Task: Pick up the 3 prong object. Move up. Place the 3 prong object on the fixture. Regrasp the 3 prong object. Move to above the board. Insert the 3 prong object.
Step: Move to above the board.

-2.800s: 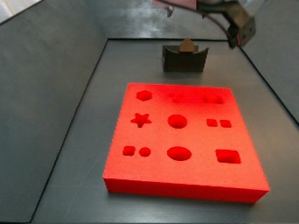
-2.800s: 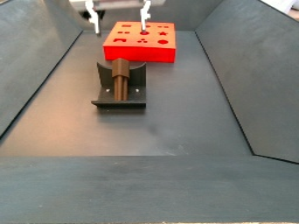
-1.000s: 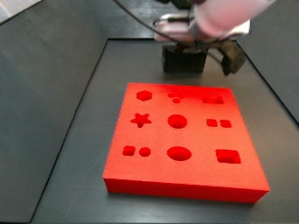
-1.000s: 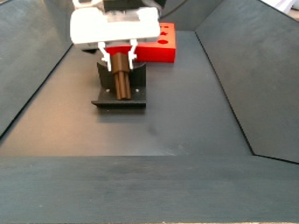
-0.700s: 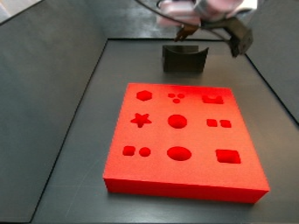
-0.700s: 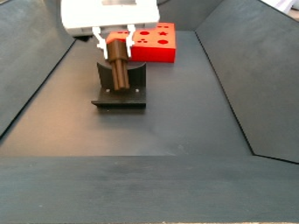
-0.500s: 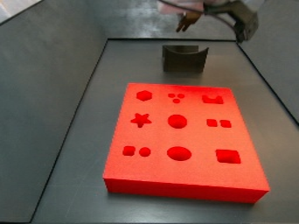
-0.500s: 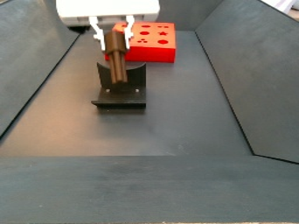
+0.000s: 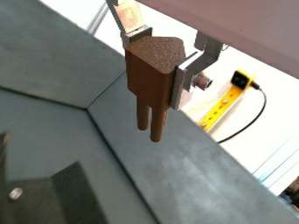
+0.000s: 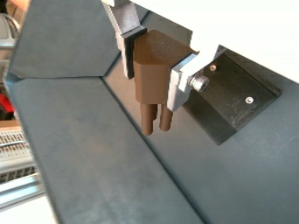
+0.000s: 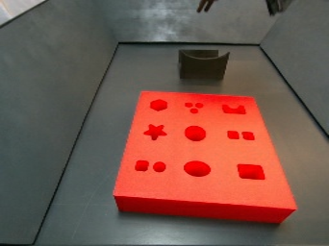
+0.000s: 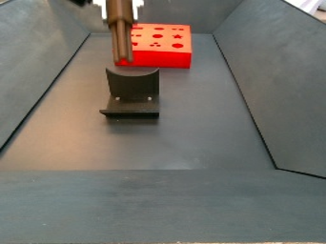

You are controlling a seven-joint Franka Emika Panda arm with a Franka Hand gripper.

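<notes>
My gripper (image 9: 159,63) is shut on the 3 prong object (image 9: 149,79), a brown wooden piece with its prongs pointing down; both wrist views show it between the silver fingers (image 10: 184,72). In a side view the 3 prong object (image 12: 118,33) hangs upright over the fixture (image 12: 132,91), clear of its notch, with the gripper nearly out of frame above. The dark grey fixture (image 11: 202,64) stands empty behind the red board (image 11: 199,149). The object's prong tips show at that view's upper edge. The board (image 12: 159,46) lies beyond the fixture.
Grey sloped walls (image 11: 58,86) enclose the dark floor (image 12: 178,143). The fixture's dark bracket (image 10: 239,92) shows below the gripper in a wrist view. A yellow rail with a small cabled sensor (image 9: 222,105) lies outside the wall.
The gripper came down onto the fixture, shut on the 3 prong object resting there, and has lifted it straight up out of the notch.
</notes>
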